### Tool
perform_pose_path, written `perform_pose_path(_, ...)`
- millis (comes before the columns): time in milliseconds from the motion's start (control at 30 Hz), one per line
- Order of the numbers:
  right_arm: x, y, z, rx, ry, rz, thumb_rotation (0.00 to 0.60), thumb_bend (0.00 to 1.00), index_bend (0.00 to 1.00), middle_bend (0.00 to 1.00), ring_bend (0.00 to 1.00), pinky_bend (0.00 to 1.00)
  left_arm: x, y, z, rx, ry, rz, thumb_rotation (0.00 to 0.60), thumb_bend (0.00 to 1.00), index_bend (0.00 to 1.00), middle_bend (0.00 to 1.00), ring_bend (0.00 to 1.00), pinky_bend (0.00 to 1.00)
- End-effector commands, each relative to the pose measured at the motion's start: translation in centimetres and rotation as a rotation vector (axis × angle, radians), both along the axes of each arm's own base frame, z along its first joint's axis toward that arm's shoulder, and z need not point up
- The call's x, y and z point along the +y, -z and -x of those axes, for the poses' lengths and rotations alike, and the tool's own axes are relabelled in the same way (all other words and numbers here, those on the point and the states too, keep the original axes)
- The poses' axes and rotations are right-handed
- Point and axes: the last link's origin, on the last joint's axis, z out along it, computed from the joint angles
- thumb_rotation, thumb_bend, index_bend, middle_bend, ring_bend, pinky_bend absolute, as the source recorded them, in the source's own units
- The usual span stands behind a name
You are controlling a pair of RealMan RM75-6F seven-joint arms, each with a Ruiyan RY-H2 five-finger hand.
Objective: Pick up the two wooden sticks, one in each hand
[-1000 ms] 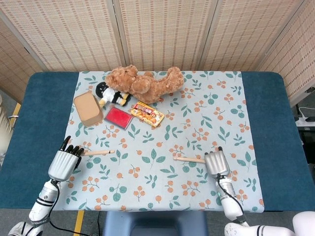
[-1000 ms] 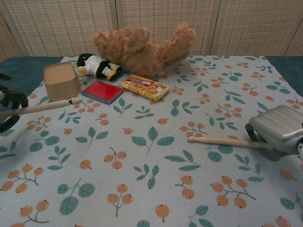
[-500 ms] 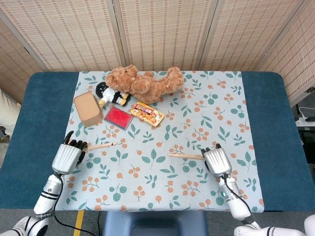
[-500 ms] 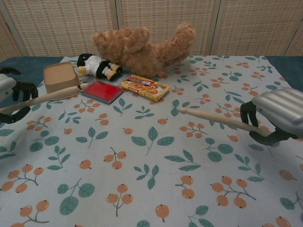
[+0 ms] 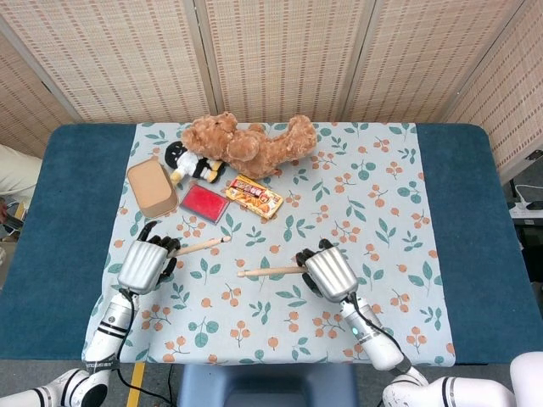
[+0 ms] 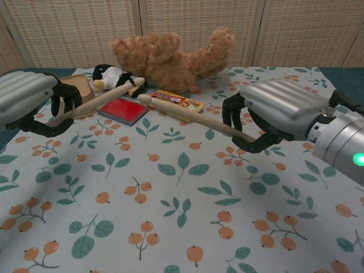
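Both wooden sticks are off the cloth and held in the air. My left hand (image 5: pixel 146 264) (image 6: pixel 31 99) grips one stick (image 5: pixel 200 246) (image 6: pixel 99 99), which points up and to the right. My right hand (image 5: pixel 328 272) (image 6: pixel 272 114) grips the other stick (image 5: pixel 270 271) (image 6: pixel 190 116), which reaches left toward the middle of the table. In the chest view the two free stick tips come close together in front of the toys.
At the back of the floral cloth (image 5: pixel 365 203) lie a brown teddy bear (image 5: pixel 250 142), a small black-and-white doll (image 5: pixel 191 161), a tan box (image 5: pixel 152 187), a red flat case (image 5: pixel 204 202) and a yellow snack packet (image 5: pixel 254 196). Blue table (image 5: pixel 475 220) borders the cloth.
Both hands have risen and moved inward toward the table's middle, carrying their sticks off the cloth. The stick tips now come close together.
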Motion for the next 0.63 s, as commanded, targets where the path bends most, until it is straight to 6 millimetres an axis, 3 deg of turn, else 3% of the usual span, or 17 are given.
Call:
perform_pose_path(33, -0.3, 0.7, -1.4, -0.019, -0.007, -0.015, 0.600, 0.39, 1.00, 0.88, 0.74, 0.35, 0.1, 0.0, -1.7, -0.003, -0.020, 0.033, 0.600, 0.58, 0.83, 0.87, 0.52, 0.19)
perform_pose_path(333, -1.4, 1.3, -2.1, 0.007, 0.032, -0.004, 0.600, 0.39, 1.00, 0.88, 0.74, 0.35, -1.5, 0.2, -3.4, -0.011, -0.010, 0.063, 0.600, 0.58, 0.83, 0.87, 0.52, 0.19)
perform_pose_path(633, -1.5, 0.9, -1.4, 0.013, 0.063, 0.009, 0.600, 0.39, 1.00, 0.88, 0.74, 0.36, -1.7, 0.5, -3.1, -0.007, -0.011, 0.063, 0.600, 0.58, 0.83, 0.88, 0.53, 0.19)
